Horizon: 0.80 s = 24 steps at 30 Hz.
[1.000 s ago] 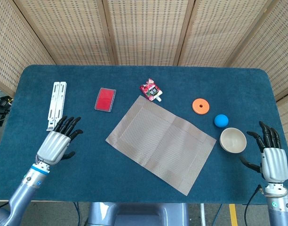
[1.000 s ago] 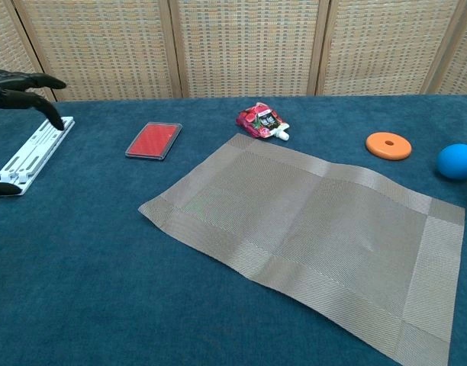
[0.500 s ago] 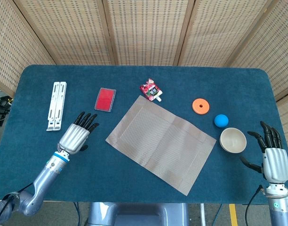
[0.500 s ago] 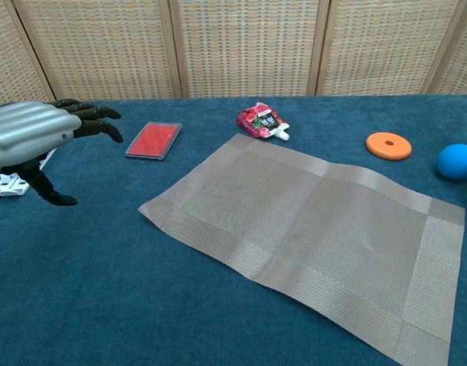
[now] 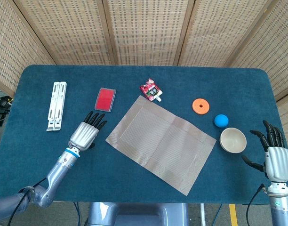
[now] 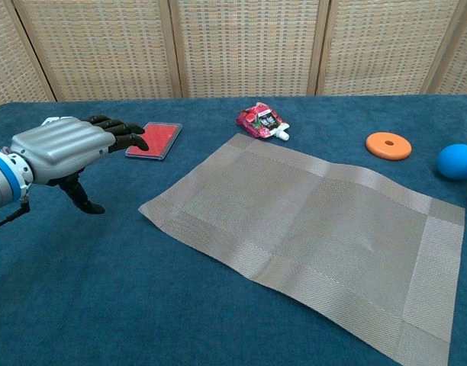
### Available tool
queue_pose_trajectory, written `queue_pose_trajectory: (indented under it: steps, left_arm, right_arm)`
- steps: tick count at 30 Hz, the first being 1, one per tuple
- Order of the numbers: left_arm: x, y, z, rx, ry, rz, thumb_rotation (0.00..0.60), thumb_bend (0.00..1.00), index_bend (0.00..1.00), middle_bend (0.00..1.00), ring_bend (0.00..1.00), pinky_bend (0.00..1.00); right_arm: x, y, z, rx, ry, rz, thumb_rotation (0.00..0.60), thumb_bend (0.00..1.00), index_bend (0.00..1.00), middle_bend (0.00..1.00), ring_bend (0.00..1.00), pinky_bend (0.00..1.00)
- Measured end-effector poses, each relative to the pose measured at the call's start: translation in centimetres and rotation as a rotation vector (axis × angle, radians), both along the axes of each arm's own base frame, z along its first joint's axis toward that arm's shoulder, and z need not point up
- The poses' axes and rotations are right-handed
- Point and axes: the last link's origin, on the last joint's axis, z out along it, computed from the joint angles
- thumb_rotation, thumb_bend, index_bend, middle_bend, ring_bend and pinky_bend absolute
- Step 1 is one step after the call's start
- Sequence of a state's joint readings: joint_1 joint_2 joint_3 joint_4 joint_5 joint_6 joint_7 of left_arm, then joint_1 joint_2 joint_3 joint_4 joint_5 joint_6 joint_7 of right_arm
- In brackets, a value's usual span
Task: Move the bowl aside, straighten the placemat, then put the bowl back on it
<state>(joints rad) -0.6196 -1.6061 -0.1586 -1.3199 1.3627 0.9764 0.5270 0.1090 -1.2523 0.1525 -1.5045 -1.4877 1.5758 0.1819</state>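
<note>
Your left hand (image 5: 84, 134) empty, fingers spread, just left of skewed placemat (image 5: 160, 142). Right hand (image 5: 275, 157) empty, spread, bowl (image 5: 233, 140) just left.

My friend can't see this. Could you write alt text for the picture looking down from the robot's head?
A tan placemat lies crooked on a blue table, with a robot's left hand open near its left corner. A cream bowl sits off the mat beside the open right hand.
</note>
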Motion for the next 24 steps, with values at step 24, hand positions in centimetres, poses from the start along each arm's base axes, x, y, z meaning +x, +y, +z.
queue_pose_trajectory:
  steps: [24]
  left_arm:
    - [3.0, 1.8, -5.7, -0.040, 0.028, -0.020, 0.600, 0.24, 0.24, 0.00, 0.00, 0.00]
  right_arm:
    - [-0.5, -0.4, 1.2, -0.031, -0.040, -0.010, 0.600, 0.27, 0.27, 0.00, 0.00, 0.00]
